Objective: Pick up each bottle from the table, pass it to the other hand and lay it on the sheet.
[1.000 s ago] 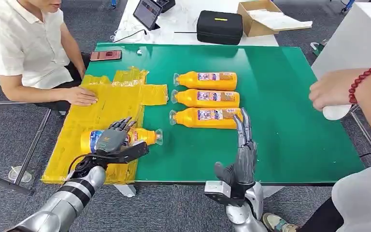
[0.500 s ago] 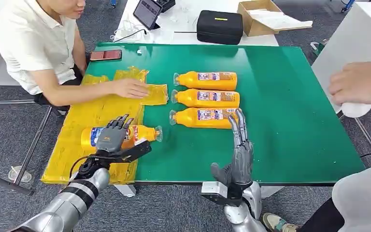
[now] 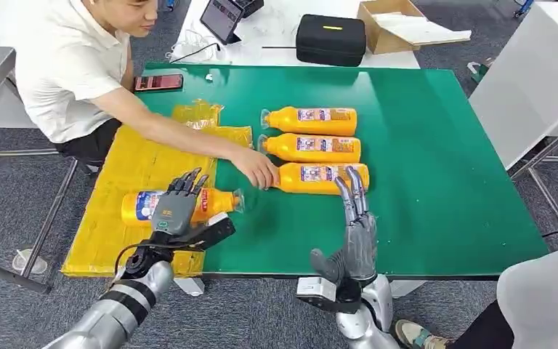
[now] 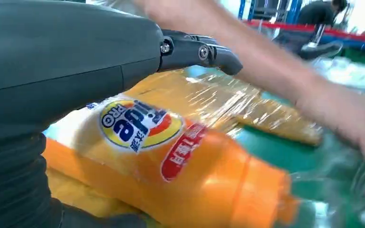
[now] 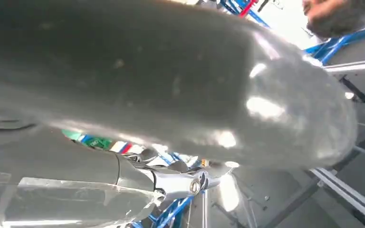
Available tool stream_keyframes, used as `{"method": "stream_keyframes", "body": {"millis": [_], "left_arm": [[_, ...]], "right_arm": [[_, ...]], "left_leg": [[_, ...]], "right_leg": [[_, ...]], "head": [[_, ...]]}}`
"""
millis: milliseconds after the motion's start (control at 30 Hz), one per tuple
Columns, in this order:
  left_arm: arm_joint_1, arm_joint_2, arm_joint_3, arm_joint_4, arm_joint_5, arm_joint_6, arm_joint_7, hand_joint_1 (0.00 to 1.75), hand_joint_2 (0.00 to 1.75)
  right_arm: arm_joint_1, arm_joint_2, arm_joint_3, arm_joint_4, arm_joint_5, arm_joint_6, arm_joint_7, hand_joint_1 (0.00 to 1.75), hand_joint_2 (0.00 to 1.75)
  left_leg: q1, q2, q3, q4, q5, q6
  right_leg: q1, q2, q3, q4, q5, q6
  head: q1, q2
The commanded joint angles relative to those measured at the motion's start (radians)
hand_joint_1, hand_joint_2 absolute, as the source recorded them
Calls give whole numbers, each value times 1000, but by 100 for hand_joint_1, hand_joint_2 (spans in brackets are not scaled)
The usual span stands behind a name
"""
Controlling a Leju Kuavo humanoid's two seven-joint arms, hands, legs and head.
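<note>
- The green table [image 3: 436,182] carries a yellow sheet [image 3: 142,171] along its left side, running from near the far-left corner to the near-left corner and hanging a little over the near edge.
- One orange bottle [image 3: 211,203] lies on its side on the sheet near the table's near edge, with its clear cap end just off the sheet's right border, over the green.
- The left hand [image 3: 176,211] hovers over that bottle's middle, released, fingers spread and pointing towards the far edge, thumb out of sight under the palm in the head view. In the left wrist view the bottle's label [image 4: 138,124] lies right under the palm with a gap beneath the fingers; whether the palm touches it cannot be told.
- Three more orange bottles lie on their sides in a row near the table's centre, caps towards the sheet: the far bottle [image 3: 311,120], the middle bottle [image 3: 312,147] and the near bottle [image 3: 323,177], each just beside the next.
- The right hand [image 3: 357,231] stands upright just on the near side of the near bottle, fingers straight and close together, holding nothing; its fingertips [image 3: 350,178] overlap that bottle's near edge in the head view.
- A person in a white shirt [image 3: 73,62] at the table's left edge reaches across the sheet; the person's hand [image 3: 259,168] is on the cap end of the near bottle.
- A phone [image 3: 158,82] lies at the far-left corner.
</note>
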State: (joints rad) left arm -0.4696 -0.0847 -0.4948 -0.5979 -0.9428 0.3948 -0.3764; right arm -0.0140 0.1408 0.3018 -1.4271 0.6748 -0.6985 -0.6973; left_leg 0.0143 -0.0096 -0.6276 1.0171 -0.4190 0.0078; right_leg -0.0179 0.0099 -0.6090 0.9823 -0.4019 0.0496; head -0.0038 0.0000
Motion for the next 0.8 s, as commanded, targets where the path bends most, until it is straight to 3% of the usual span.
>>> {"method": "stream_keyframes", "body": {"millis": [33,100,167,467,633,733,800], "left_arm": [[287,-43,4,-586,378,-136,-156,0,175],[363,-27,-29,-752,559,-253,-151,0,175],[388,-8,-69,-813,604,-263,-145,0,175],[408,-33,-97,-771,618,-140,-166,0,175],[412,-39,-100,-768,626,-137,-162,0,175],[414,-66,-108,-747,659,-107,-155,0,175],[411,-79,-122,-733,664,-60,-179,0,175]], "right_arm": [[81,3,-75,-119,46,0,-1,0,175],[112,5,-92,-166,71,0,-1,0,175],[122,-2,-103,-168,90,0,-1,0,175],[92,-36,-261,72,309,0,-1,0,175],[85,-48,-263,101,302,0,2,0,175],[50,-124,-227,205,324,0,94,0,175],[14,-154,-219,276,265,0,80,0,175]], "left_leg": [[-1,1,2,1,-3,1],[0,0,0,0,-2,0],[0,1,-1,1,-2,0],[0,0,1,-1,-2,1],[0,0,3,-1,-2,1],[0,1,2,-1,-2,1],[0,0,2,-1,-2,1]], "right_leg": [[0,-1,2,1,-3,-1],[0,0,0,0,-1,-1],[0,0,-1,0,-1,-1],[1,-2,2,-3,-1,-1],[1,-1,4,-3,-1,-1],[1,0,3,-2,-1,-1],[1,-1,3,-3,0,-1]], "head": [[0,0],[0,0],[0,0],[0,0],[0,0],[0,0],[0,0]]}}
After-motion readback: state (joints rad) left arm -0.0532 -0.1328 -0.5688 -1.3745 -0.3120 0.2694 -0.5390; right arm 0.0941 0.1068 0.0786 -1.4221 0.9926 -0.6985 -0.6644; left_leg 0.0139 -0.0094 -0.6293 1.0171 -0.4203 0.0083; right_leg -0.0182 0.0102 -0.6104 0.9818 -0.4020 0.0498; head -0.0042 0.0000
